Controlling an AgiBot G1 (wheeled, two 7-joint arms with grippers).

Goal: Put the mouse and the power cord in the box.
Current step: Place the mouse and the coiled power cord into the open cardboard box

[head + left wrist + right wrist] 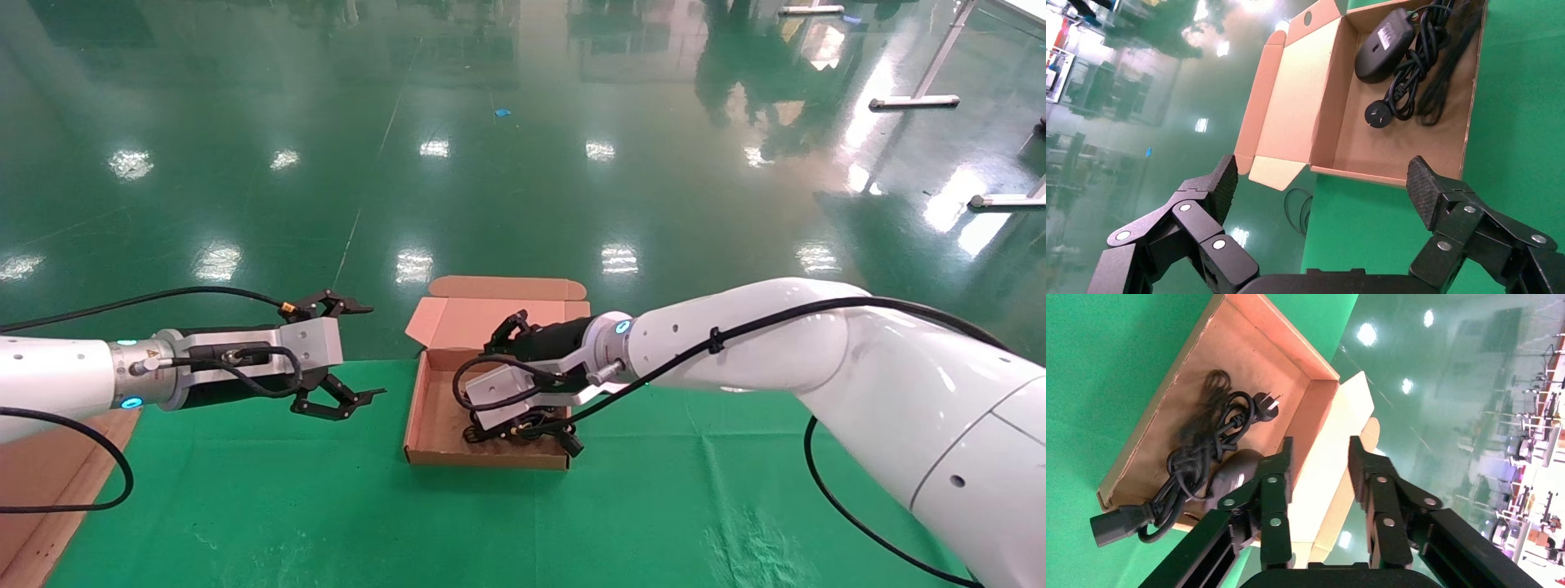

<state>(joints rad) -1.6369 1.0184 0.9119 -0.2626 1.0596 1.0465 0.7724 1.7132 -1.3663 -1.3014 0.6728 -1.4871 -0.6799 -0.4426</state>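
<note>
Resting inside box [1438,144]: mouse [1384,46] and power cord [1419,73], side by side, touching. 1 plug end [1113,525] hangs over box wall. Cord likely light, floppy, prone to snag; best taken at bundled loops. Mouse likely light, smooth, slippery; take across flanks. Right gripper [1319,458] above box near lid, part open, empty. Left gripper [1321,184] beside box, wide open, empty.
</note>
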